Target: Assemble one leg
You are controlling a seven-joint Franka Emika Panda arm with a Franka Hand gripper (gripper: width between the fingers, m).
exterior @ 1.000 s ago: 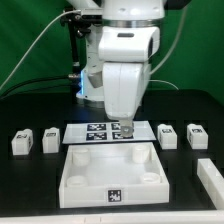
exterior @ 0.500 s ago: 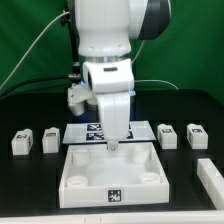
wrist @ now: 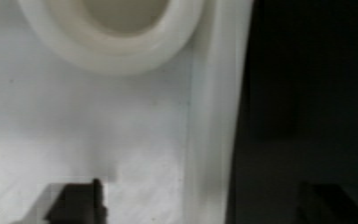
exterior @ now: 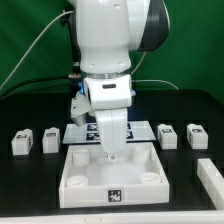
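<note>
Four small white legs stand on the black table: two at the exterior view's left point(exterior: 22, 141) point(exterior: 50, 140) and two at its right point(exterior: 168, 135) point(exterior: 196, 135). The large white panel point(exterior: 75, 178) with round corner sockets lies in front. My gripper point(exterior: 112, 154) points down, low over the panel's back part, near its far wall. It holds nothing. In the wrist view the gripper point(wrist: 202, 205) is open, its dark fingertips point(wrist: 73, 204) wide apart on either side of the panel's wall. A round socket point(wrist: 119, 58) shows ahead. No leg shows in the wrist view.
The marker board point(exterior: 90, 132) lies flat behind the panel, partly hidden by my arm. Another white part point(exterior: 212, 180) shows at the exterior view's lower right edge. Cables hang behind the arm.
The arm has swung from above the marker board's right part toward the exterior view's left and come down lower over the panel's back edge. The legs and panel have not moved.
</note>
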